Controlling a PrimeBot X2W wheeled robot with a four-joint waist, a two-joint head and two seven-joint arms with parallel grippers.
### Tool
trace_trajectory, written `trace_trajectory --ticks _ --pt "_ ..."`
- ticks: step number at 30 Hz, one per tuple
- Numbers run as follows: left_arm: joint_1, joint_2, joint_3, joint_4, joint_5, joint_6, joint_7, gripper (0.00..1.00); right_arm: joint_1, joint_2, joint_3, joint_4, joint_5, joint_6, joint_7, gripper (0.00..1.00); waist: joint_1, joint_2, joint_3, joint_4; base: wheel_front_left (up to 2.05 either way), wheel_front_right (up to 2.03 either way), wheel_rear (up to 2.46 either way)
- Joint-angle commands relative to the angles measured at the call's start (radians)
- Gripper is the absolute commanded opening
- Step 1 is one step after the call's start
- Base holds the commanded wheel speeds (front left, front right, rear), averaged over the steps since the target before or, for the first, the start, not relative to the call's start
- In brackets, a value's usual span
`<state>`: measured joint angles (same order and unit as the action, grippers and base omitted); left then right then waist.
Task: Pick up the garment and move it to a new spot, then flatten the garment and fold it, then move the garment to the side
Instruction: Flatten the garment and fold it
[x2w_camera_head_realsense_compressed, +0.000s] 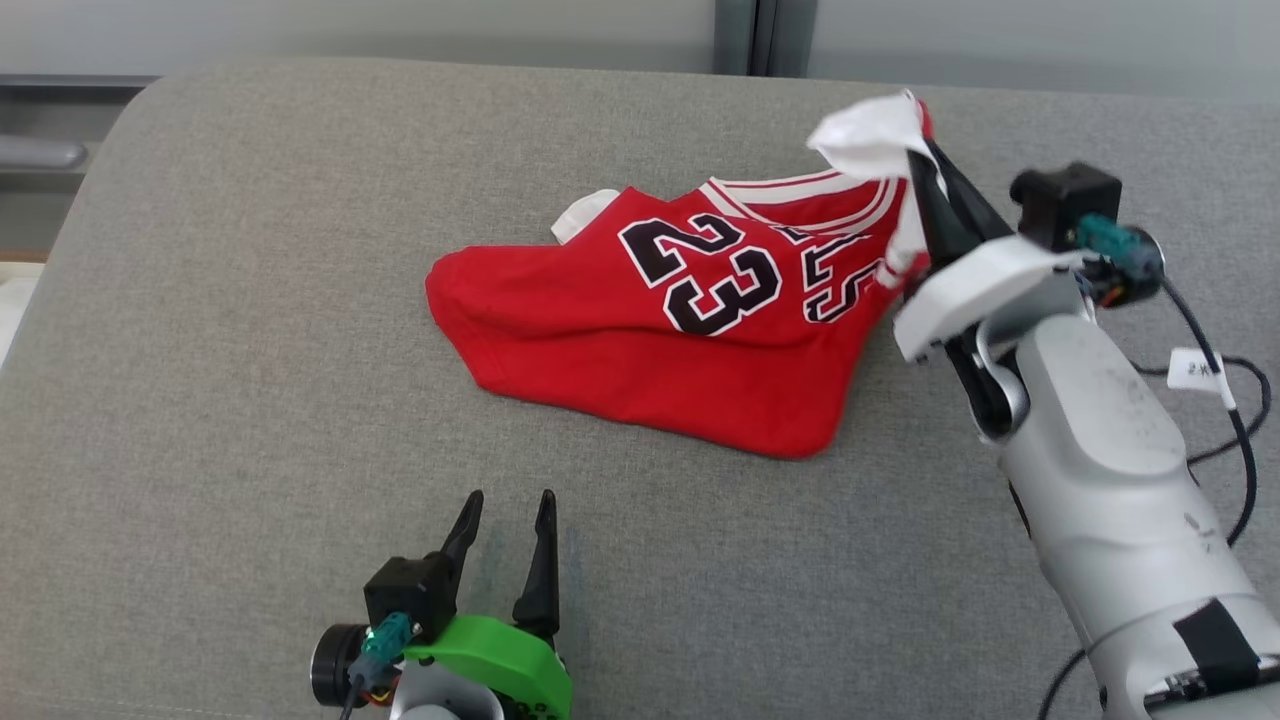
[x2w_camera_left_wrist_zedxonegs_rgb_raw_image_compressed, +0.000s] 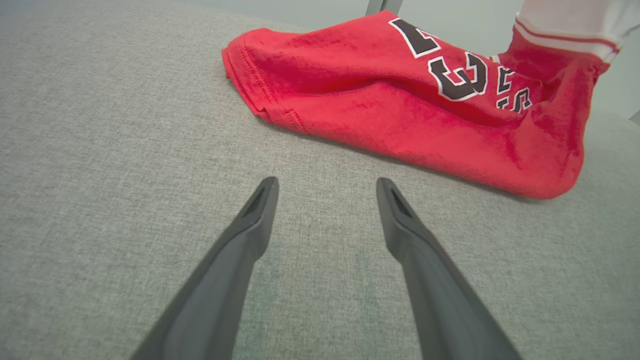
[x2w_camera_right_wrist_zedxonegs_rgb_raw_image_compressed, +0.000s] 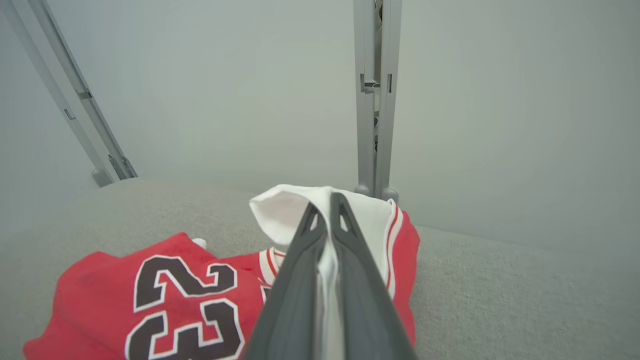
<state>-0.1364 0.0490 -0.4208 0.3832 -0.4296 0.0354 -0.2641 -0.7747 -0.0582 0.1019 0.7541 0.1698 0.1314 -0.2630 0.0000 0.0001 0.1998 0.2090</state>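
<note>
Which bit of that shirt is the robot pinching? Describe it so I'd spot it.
Start at the grey cushion, where a red jersey numbered 23 lies crumpled. At its right end, the right gripper is shut on a white flap. It's the only plain white part lifted off the cushion.

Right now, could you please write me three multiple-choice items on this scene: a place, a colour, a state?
1. Where is the left end effector relative to the jersey? A) on it B) apart, nearer the robot C) under it
2. The jersey's number is: A) black B) blue C) yellow
3. The right end effector is: A) open B) shut on the jersey's white fabric C) shut on nothing
B: bare cushion lies between them. A: black digits, white edging. B: white fabric pinched between its fingers.
</note>
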Motion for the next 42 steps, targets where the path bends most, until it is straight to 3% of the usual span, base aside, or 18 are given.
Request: trace_trajectory --ticks 1,7,9,12,18,20,21,22,26,27,28,29,32,35,38,42 --pt "0.015 0.004 0.005 0.003 0.006 -0.006 0.000 1.00 -0.048 0.001 0.036 -0.023 0.071 -0.002 -0.002 0.00 0.0000 -0.0001 -0.027 -0.004 0.00 0.00 0.00" --pt "0.038 0.004 -0.010 0.017 0.002 -0.011 0.000 1.00 -0.232 0.002 0.313 -0.123 0.500 -0.001 0.000 0.00 0.0000 -0.0001 -0.073 0.012 0.00 0.00 0.00" --pt "0.044 0.004 -0.018 0.020 -0.004 -0.012 0.000 1.00 -0.295 0.002 0.351 -0.112 0.596 -0.002 -0.001 0.00 0.0000 -0.0001 -0.088 0.023 0.00 0.00 0.00" --pt "0.052 0.004 -0.023 0.016 -0.011 -0.003 0.000 1.00 -0.377 0.004 0.340 -0.073 0.641 -0.001 -0.002 0.00 0.0000 -0.0001 -0.102 0.035 0.00 0.00 0.00" --pt "0.068 0.004 -0.006 0.010 -0.008 0.005 0.000 1.00 -0.384 0.003 0.150 0.115 0.480 -0.002 -0.003 0.00 0.0000 -0.0001 -0.108 0.028 0.00 0.00 0.00" --pt "0.070 0.004 0.001 0.009 -0.006 0.006 0.000 1.00 -0.349 0.001 0.021 0.186 0.365 -0.001 -0.003 0.00 0.0000 -0.0001 -0.104 0.014 0.00 0.00 0.00" --pt "0.069 0.004 0.003 0.010 -0.003 0.004 0.000 1.00 -0.299 -0.030 -0.115 0.226 0.249 -0.002 -0.003 0.00 0.0000 -0.0001 -0.098 0.001 0.00 0.00 0.00" --pt "0.066 0.004 0.003 0.008 -0.001 0.001 0.000 1.00 -0.260 -0.047 -0.187 0.243 0.188 -0.002 -0.003 0.00 0.0000 -0.0001 -0.094 -0.007 0.00 0.00 0.00" --pt "0.048 0.004 0.005 0.004 0.006 -0.001 0.000 1.00 -0.115 -0.096 -0.426 0.251 -0.013 -0.001 -0.003 0.00 0.0000 -0.0001 -0.078 -0.037 0.00 0.00 0.00" --pt "0.044 0.004 0.004 0.004 0.009 -0.002 0.000 1.00 -0.081 -0.104 -0.477 0.242 -0.057 -0.001 -0.003 0.40 0.0000 -0.0001 -0.075 -0.044 0.00 0.00 0.00" --pt "0.039 0.004 0.003 0.004 0.014 -0.003 0.000 1.00 -0.042 -0.105 -0.540 0.233 -0.103 -0.001 -0.003 0.87 0.0000 -0.0001 -0.070 -0.053 0.00 0.00 0.00" --pt "0.035 0.004 0.002 0.003 0.017 -0.005 0.000 1.00 -0.015 -0.099 -0.586 0.224 -0.139 -0.001 -0.003 1.00 0.0000 -0.0001 -0.066 -0.060 0.00 0.00 0.00" --pt "0.025 0.004 0.002 0.001 0.024 -0.006 0.000 1.00 0.049 -0.056 -0.707 0.168 -0.231 -0.001 -0.003 1.00 0.0000 -0.0001 -0.055 -0.086 0.00 0.00 0.00" --pt "0.012 0.004 -0.002 -0.001 0.030 -0.009 0.000 1.00 0.091 -0.024 -0.741 0.101 -0.290 -0.001 -0.003 1.00 0.0000 -0.0001 -0.049 -0.111 0.00 0.00 0.00" --pt "-0.004 0.004 -0.017 -0.001 0.028 -0.017 0.000 1.00 0.123 0.000 -0.694 0.021 -0.312 -0.001 -0.003 1.00 0.0000 -0.0001 -0.041 -0.137 0.00 0.00 0.00" --pt "-0.041 0.004 -0.053 0.004 0.021 -0.034 0.000 1.00 0.160 0.006 -0.575 -0.055 -0.246 -0.001 -0.003 1.00 0.0000 -0.0001 -0.017 -0.163 0.00 0.00 0.00"
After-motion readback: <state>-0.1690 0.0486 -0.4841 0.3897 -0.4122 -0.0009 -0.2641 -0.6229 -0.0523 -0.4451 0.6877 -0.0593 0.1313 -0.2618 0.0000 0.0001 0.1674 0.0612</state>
